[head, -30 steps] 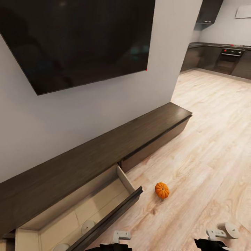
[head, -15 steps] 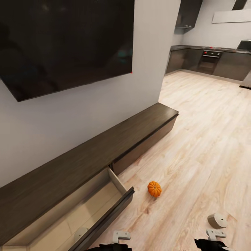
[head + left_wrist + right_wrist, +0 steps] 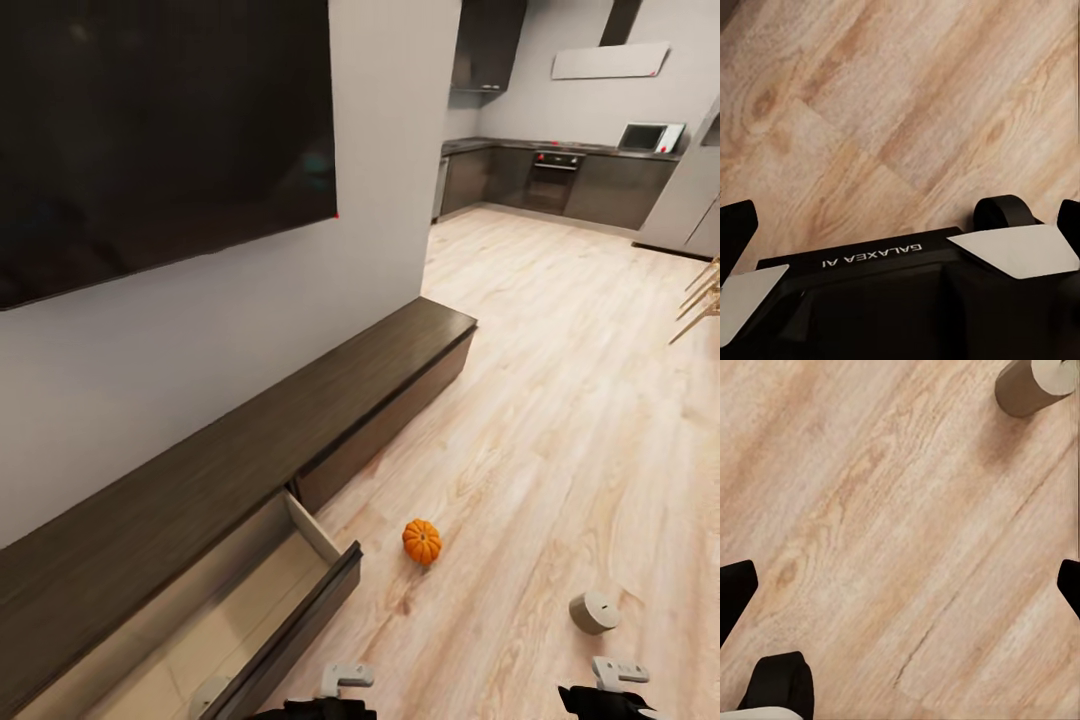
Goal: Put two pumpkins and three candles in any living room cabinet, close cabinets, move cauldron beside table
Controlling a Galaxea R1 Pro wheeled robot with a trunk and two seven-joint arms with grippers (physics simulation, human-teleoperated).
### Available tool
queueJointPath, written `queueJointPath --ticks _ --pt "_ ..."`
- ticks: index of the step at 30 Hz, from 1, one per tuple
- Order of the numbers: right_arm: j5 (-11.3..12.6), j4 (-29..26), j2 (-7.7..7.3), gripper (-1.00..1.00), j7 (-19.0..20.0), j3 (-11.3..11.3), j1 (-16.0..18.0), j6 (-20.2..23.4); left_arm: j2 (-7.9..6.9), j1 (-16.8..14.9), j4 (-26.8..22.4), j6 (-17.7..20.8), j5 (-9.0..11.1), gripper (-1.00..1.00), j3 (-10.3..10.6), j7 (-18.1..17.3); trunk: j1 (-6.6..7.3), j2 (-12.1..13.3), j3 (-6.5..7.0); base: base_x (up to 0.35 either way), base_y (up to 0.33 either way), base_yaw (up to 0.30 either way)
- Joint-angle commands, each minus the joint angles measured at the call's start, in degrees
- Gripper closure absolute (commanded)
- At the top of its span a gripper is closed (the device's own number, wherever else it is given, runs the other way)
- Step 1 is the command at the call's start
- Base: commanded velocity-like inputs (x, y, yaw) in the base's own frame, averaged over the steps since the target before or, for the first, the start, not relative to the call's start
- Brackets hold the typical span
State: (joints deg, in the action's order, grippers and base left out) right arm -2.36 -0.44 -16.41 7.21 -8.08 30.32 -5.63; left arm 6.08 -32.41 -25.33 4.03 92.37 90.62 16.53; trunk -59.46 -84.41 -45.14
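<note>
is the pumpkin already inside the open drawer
No, the pumpkin sits on the wood floor, beside the open drawer of the cabinet.

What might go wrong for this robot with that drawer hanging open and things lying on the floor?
1. The open drawer juts out over the floor; the robot's base might clip its corner while turning.
2. The pumpkin is round, so a clumsy touch might send it rolling.
3. The candle stands close ahead on the right; driving forward could knock it over.

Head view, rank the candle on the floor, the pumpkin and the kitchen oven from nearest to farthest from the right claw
1. Candle: on the floor just ahead of the right claw.
2. Pumpkin: farther ahead, to the left.
3. Oven: far across the room.
</note>
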Motion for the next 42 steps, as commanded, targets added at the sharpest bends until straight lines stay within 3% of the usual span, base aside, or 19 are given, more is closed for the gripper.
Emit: queueJointPath --ticks 1,24,31,42 --pt "0.01 -0.02 -0.01 -1.00 0.00 0.00 0.00 0.00 -0.01 0.02 0.00 -0.09 0.00 -1.00 0.00 0.00 0.00 0.00 0.08 0.063 0.000 -0.209" --pt "0.07 0.00 -0.02 -1.00 0.00 -0.01 0.00 -0.08 0.07 -0.01 5.63 -0.33 0.09 -1.00 0.00 0.08 0.00 0.00 1.77 0.146 -0.119 -0.209" --pt "0.08 0.00 0.16 -1.00 -0.17 0.00 0.00 -0.09 0.16 0.00 6.06 -2.84 -0.10 -1.00 0.00 0.11 0.00 0.00 2.28 0.220 -0.188 -0.209" --pt "0.09 0.00 0.17 -1.00 -0.18 -0.01 -0.33 -0.09 0.10 0.00 6.07 -3.06 -0.17 -1.00 0.00 0.10 0.00 0.00 3.09 0.234 -0.200 -0.209"
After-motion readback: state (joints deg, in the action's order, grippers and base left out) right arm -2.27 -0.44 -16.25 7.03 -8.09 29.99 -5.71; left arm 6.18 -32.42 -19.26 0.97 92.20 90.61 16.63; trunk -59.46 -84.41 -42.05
